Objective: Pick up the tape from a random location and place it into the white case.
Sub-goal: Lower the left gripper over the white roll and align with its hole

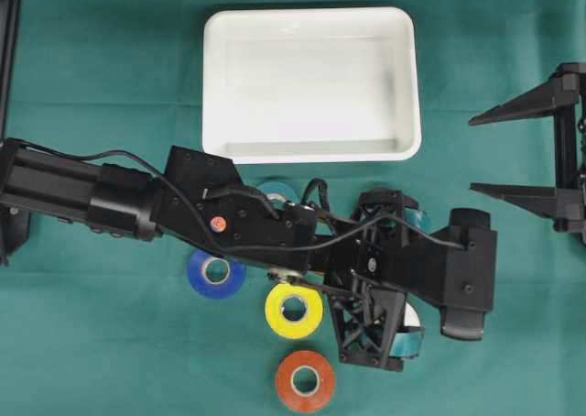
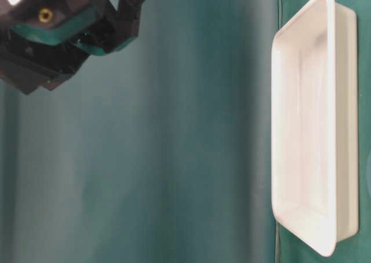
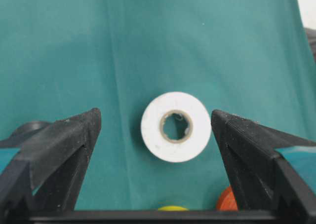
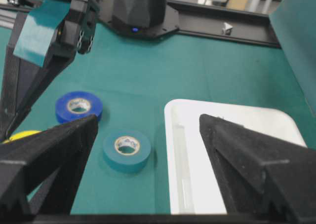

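white tape (image 3: 176,127) lies flat on the bench, between the wide open, empty left gripper (image 3: 157,130) fingers | right gripper (image 4: 148,130) wide open, empty | white case (image 1: 311,150) empty, well apart | tape looks light, stiff, smooth; squeeze its round outer sides

A lab: green cloth (image 1: 110,68) bench, black rail (image 4: 222,24).

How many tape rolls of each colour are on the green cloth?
Blue round tape roll: 1
Yellow round tape roll: 1
Orange round tape roll: 1
Teal round tape roll: 1
White round tape roll: 1
Black round tape roll: 1
Total: 6
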Tool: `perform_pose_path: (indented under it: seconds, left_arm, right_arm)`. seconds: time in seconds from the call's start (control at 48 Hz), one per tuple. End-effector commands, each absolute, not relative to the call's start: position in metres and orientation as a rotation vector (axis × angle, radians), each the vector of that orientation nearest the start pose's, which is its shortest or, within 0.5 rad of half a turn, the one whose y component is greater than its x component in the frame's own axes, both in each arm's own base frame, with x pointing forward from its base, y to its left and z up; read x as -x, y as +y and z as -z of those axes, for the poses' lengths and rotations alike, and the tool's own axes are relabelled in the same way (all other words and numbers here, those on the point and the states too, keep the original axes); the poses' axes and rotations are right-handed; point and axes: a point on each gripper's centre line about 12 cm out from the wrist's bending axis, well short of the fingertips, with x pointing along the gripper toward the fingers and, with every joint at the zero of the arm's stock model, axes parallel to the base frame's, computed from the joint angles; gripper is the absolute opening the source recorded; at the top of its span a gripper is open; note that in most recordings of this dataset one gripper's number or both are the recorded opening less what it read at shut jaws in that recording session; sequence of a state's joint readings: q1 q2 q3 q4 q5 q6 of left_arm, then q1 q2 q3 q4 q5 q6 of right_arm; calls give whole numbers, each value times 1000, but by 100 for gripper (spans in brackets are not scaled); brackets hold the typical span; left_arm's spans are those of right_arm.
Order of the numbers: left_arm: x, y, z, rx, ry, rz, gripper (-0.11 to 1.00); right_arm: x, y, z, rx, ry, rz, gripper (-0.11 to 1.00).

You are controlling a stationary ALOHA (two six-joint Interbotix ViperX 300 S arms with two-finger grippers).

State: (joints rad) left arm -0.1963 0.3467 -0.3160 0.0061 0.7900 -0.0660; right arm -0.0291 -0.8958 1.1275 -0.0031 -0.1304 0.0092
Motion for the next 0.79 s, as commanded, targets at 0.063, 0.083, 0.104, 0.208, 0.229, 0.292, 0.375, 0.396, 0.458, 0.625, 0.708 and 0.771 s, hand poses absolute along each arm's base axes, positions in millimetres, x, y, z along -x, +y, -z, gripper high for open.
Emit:
perform_pose_path:
  seconds: [0.063,0.083,0.104,0.208,0.229,0.292,0.375,0.396,0.458,0.625,0.708,0.771]
  left_arm:
    - [-532,-105,-296,-21,803,154,98]
    - [-532,-105,-295,-20,805,153,98]
    - [-533,-104,-292,-16,809,150,98]
    - [-534,-104,-282,-20,826,149,98]
    - [-534,-105,-279,-20,829,149,98]
    - [-535,-104,-271,-20,837,147,98]
    - [-537,-103,-257,-20,850,144,98]
    - [-537,-104,-254,-21,855,145,98]
    - [-538,-105,-244,-16,869,144,98]
    - [-542,-106,-218,-10,913,134,98]
    - [-544,-106,-205,-11,928,132,98]
    - [-546,-106,-195,-12,942,131,98]
  right_arm:
    - [-216,-7,-290,-7,77,30,92]
    - [-216,-7,-291,-9,75,31,92]
    - [-216,-7,-290,-7,78,30,92]
    - [-217,-6,-289,-7,83,29,92]
    - [-217,-6,-289,-9,84,29,92]
    - [-218,-6,-288,-9,87,29,92]
    - [-218,-6,-288,-7,87,29,92]
    - [-218,-6,-288,-7,89,29,92]
    - [-218,-6,-288,-9,89,29,92]
    - [-218,-6,-287,-8,93,29,92]
    - [-218,-6,-286,-8,100,29,92]
    - [-218,-6,-285,-9,106,29,92]
